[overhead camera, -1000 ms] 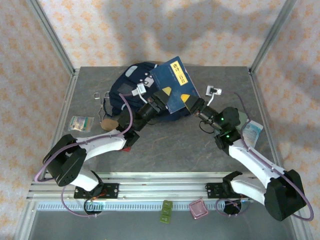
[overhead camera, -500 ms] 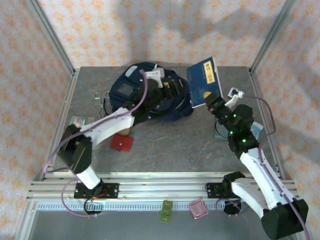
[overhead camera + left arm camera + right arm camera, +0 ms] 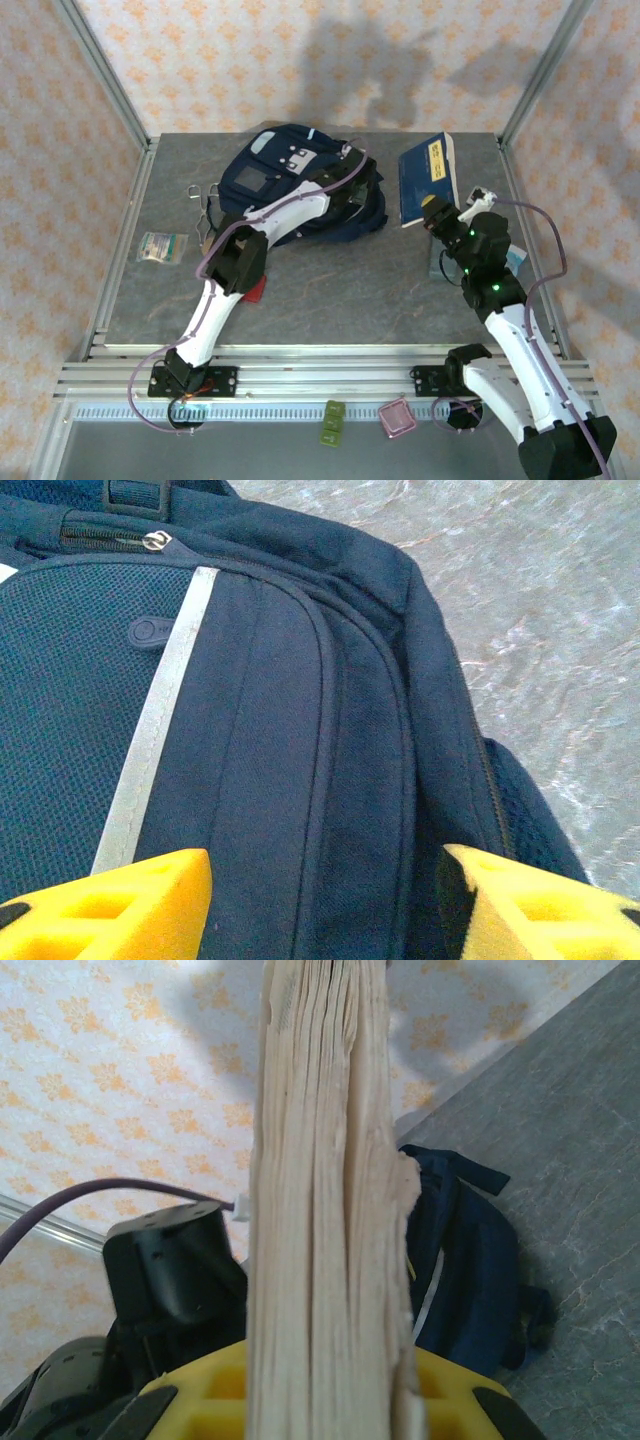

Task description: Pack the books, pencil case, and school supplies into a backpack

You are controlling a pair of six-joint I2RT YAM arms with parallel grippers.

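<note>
**Poised to Pack**

The right gripper (image 3: 437, 212) clamps the dark blue book (image 3: 425, 172) upright by its lower edge at two o'clock. Likely stiff and weighty, it may pivot. The left gripper (image 3: 325, 905) hovers wide-jawed over the limp backpack (image 3: 270, 150) at twelve, probably best gripped at its zip edge.

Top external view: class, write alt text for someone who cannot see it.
The right fingers clamp a dark blue book, raised at the table's right rear. The left arm stretches over the navy backpack, left fingers open above it; a red item peeks from under that arm.
</note>
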